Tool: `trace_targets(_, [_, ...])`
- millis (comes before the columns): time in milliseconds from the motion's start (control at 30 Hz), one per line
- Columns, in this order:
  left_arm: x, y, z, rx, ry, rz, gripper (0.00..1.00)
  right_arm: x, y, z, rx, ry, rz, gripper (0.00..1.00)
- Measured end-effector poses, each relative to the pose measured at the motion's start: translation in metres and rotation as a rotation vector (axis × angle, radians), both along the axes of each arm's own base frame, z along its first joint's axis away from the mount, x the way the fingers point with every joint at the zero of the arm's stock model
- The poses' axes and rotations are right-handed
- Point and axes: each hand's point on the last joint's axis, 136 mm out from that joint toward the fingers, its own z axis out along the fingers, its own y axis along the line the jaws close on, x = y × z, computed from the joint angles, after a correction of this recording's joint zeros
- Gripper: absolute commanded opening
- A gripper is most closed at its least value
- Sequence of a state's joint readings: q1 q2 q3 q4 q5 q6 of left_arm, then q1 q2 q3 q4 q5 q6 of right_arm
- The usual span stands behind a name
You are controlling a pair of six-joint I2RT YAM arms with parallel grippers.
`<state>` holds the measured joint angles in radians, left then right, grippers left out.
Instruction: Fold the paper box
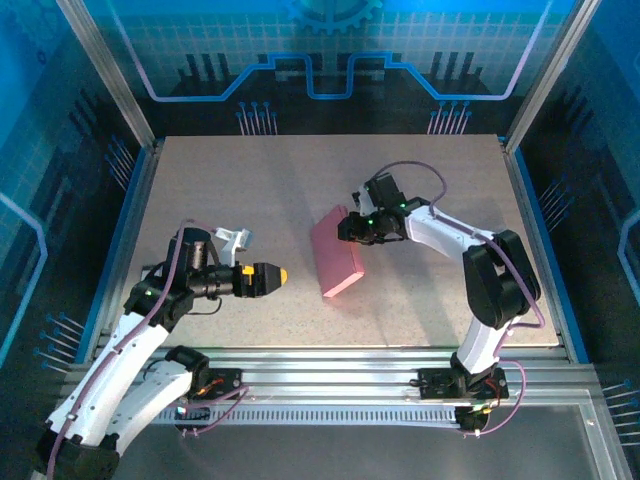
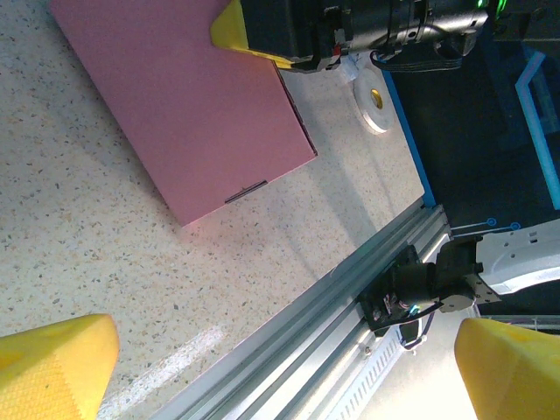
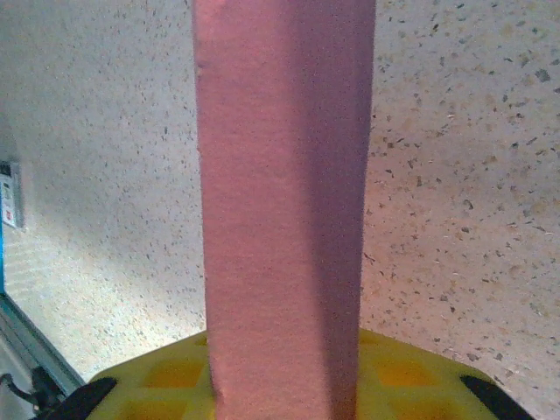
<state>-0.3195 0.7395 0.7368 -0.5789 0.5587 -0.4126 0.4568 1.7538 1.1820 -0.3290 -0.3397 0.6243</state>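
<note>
The paper box (image 1: 335,255) is a compact flat pink rectangle lying slantwise in the middle of the table. My right gripper (image 1: 350,225) is at its right long side, shut on it. In the right wrist view the box's narrow pink side (image 3: 280,201) runs straight out from between the yellow fingers (image 3: 411,376). In the left wrist view the box (image 2: 184,105) is tilted, its right side held up, with a yellow right finger (image 2: 229,26) at that side. My left gripper (image 1: 280,274) hovers left of the box, open and holding nothing, its yellow fingers (image 2: 52,359) wide apart.
A small white tape roll (image 2: 374,103) lies near the table's blue right border. The aluminium rail (image 1: 330,360) runs along the near edge. Blue walls and posts enclose the speckled table (image 1: 250,190), with free room at the back and left.
</note>
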Motion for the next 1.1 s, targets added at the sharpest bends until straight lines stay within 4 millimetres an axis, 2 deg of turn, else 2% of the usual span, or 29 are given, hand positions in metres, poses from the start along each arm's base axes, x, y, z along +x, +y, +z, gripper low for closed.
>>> trace_targets(400, [0.0,0.0,0.0,0.0,0.001,0.0,0.99,0.013,-0.006,-0.007,0.097,0.001,-0.109,0.37])
trace_targets(500, [0.0,0.0,-0.001,0.002,0.003,0.001,0.99,0.013,-0.009,-0.011,0.096,0.005,-0.128,0.39])
trace_targets(733, [0.001,0.0,-0.002,0.003,0.006,0.001,0.99,0.016,-0.015,-0.016,0.084,0.002,-0.152,0.52])
trace_targets(1100, [0.001,0.0,-0.001,0.003,0.006,0.001,0.99,0.018,-0.019,-0.019,0.062,-0.007,-0.168,0.58])
